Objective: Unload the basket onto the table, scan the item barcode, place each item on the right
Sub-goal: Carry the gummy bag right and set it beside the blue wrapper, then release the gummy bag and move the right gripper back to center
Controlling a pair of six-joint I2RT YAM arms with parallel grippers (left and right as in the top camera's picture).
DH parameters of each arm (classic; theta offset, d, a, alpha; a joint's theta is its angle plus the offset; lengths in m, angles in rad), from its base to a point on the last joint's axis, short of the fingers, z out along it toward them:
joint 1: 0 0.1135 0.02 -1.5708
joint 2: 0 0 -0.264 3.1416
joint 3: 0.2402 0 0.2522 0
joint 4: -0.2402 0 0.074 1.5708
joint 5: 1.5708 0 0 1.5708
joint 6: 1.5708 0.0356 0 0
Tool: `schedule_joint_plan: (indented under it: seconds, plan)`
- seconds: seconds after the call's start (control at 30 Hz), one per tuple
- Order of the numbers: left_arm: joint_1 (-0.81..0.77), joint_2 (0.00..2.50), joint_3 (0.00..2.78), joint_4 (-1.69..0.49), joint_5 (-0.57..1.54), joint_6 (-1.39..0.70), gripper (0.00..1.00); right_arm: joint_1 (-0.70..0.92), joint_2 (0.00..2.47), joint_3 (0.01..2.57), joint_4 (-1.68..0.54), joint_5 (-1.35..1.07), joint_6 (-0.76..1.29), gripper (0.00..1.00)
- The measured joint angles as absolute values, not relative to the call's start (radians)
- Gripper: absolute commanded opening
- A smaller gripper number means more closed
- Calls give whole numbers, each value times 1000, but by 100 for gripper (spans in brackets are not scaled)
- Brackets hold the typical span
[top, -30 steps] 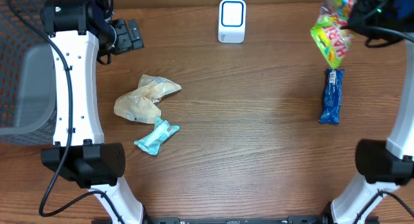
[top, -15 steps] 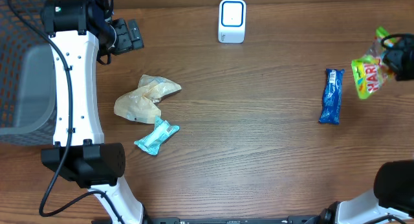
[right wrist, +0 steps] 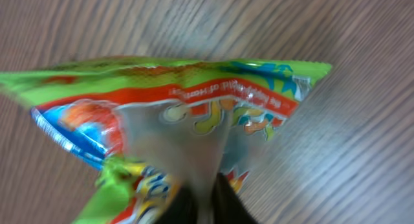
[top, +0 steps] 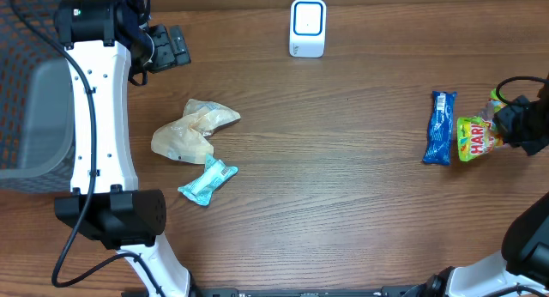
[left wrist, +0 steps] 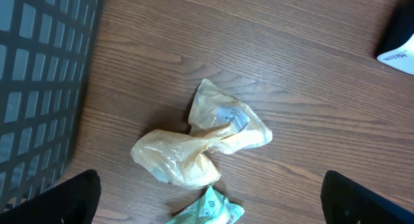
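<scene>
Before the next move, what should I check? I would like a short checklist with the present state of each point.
1. Right tool grips candy bag: ok, pinched at one edge.
2. Bag resting on table: cannot tell.
3. Bag clear of blue bar: cannot tell, edges look very close.
4. Barcode on bag visible: not ok, none shows.
5. Scanner unobstructed: ok.
6. Left tool open and empty: ok.

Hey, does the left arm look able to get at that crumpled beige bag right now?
Probably yes. The left gripper is open above the table, and the beige bag lies uncovered on bare wood; only the teal packet sits by its lower edge.
</scene>
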State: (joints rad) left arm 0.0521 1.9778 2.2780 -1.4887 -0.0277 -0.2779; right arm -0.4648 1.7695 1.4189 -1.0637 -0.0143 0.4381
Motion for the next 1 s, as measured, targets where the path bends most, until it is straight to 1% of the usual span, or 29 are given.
schedule_joint_plan:
  seconds: [0.07, 0.13, 0.43, 0.57, 0.67, 0.77, 1.0]
  plan:
    - [52, 1978, 2278, -1489, -28, -278, 100, -465, 1769, 1419, -1049, -40, 439, 42]
    - [52, 1978, 2278, -1489, -28, -278, 100, -465, 1769, 1419, -1037, -73, 440, 46]
    - [52, 1978, 2278, -1489, -28, -278, 100, -465, 1762, 1419, -1037, -162, 432, 46]
    - [52, 1978, 2278, -1489, -28, -278, 100, -459, 1709, 1419, -1038, -184, 404, 47]
    - [52, 1978, 2278, -1489, -28, -278, 100, -434, 1637, 1419, -1037, -206, 380, 51]
    - [52, 1978, 2278, -1489, -28, -278, 100, -372, 1569, 1420, -1030, -232, 361, 54]
    - [52, 1978, 2278, -1489, -28, -278, 100, -147, 1538, 1421, -998, -275, 332, 54]
